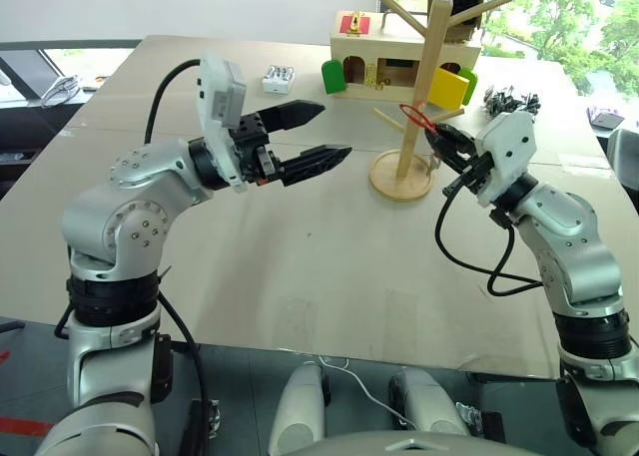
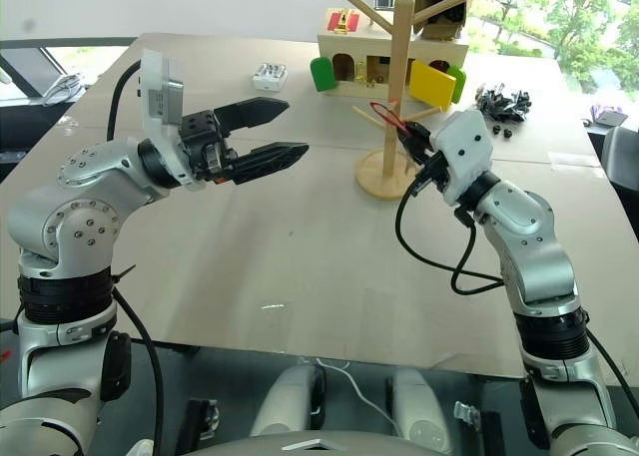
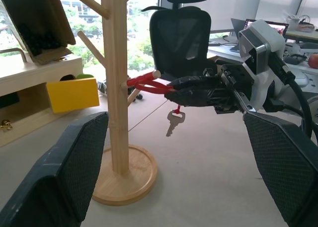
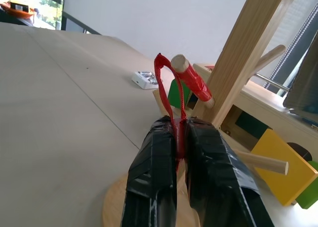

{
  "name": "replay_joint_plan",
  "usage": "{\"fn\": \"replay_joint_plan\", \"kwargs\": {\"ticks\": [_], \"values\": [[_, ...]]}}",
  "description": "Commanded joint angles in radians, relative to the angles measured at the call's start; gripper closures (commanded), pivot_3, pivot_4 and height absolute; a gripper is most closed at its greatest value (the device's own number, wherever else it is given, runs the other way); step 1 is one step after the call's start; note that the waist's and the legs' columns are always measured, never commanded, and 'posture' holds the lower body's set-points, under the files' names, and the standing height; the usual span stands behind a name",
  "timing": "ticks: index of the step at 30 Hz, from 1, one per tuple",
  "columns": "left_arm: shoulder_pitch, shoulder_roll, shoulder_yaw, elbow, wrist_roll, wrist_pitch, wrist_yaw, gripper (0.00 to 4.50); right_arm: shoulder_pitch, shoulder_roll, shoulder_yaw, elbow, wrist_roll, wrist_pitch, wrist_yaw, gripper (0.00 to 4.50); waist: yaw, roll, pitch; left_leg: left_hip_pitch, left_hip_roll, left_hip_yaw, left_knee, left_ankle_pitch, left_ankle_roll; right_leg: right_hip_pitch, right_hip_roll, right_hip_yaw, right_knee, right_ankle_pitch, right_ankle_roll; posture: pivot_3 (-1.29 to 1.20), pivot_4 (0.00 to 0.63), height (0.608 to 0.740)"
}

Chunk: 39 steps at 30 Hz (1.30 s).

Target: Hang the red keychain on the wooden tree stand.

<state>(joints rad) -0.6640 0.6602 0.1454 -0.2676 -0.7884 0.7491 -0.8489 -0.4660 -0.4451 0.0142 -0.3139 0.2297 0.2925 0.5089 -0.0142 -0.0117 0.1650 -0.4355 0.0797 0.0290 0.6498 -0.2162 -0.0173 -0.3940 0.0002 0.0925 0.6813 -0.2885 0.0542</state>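
Right pincer [image 4: 180, 137] clamped on the red keychain [image 4: 191, 80], fingers pressed together on the lower part of the loop. Upper part of the loop beside the tip of a short dowel branch [image 4: 180, 64] of the wooden tree stand [image 1: 424, 72], lying along that branch toward the pole. Small silver key [image 3: 175, 122] hanging free below the pincer, above the table [image 1: 300, 256], not touching the round disc base [image 3: 134, 180]. The loop is not yet on the branch.

Left pincer [image 1: 324, 132] held in the air above the table, well apart from the stand, pointing toward it. Its two black fingers [image 1: 295, 112] spread apart, holding nothing.

Behind the stand, a wooden box house [image 1: 384, 47] with coloured doors: a green door [image 1: 332, 77] at one end, a yellow door [image 1: 451, 87] and a second green one at the other end. Near the house, a small white object [image 1: 279, 77] lying on the table, too small to name. On the far right side of the table, a pile of small black clips [image 1: 511, 100]. In the left wrist view, a black office chair [image 3: 186, 33] standing beyond the table.
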Motion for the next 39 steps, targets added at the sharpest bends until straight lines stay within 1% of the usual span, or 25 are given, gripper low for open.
{"fn": "replay_joint_plan", "kwargs": {"ticks": [1, 6, 11, 39], "values": [[-0.003, 0.005, 0.01, -0.048, -0.007, -0.016, 0.002, 0.0, 0.007, -0.012, -0.032, -0.06, -0.002, -0.064, 0.01, 4.33, 0.0, 0.0, 0.0, 0.0, 0.0, 0.0, 0.0, 0.0, 0.0, 0.0, 0.0, 0.0, 0.0, 0.0, 0.0, 0.0, 0.15, 0.735], [-0.005, 0.003, 0.009, -0.042, -0.004, -0.018, 0.001, 0.0, 0.014, -0.016, -0.038, -0.064, -0.008, -0.087, 0.011, 4.33, 0.0, 0.0, 0.0, 0.0, 0.0, 0.0, 0.0, 0.0, 0.0, 0.0, 0.0, 0.0, 0.0, 0.0, 0.0, 0.0, 0.15, 0.735], [-0.002, 0.002, 0.006, -0.043, 0.0, -0.022, 0.001, 0.0, 0.01, -0.013, -0.052, -0.054, -0.006, -0.061, -0.006, 4.33, 0.0, 0.0, 0.0, 0.0, 0.0, 0.0, 0.0, 0.0, 0.0, 0.0, 0.0, 0.0, 0.0, 0.0, 0.0, 0.0, 0.15, 0.735], [-0.005, -0.006, 0.003, -0.044, 0.019, -0.027, 0.003, 0.0, 0.021, -0.006, -0.025, -0.016, -0.037, -0.027, 0.002, 4.33, 0.0, 0.0, 0.0, 0.0, 0.0, 0.0, 0.0, 0.0, 0.0, 0.0, 0.0, 0.0, 0.0, 0.0, 0.0, 0.0, 0.15, 0.735]]}}
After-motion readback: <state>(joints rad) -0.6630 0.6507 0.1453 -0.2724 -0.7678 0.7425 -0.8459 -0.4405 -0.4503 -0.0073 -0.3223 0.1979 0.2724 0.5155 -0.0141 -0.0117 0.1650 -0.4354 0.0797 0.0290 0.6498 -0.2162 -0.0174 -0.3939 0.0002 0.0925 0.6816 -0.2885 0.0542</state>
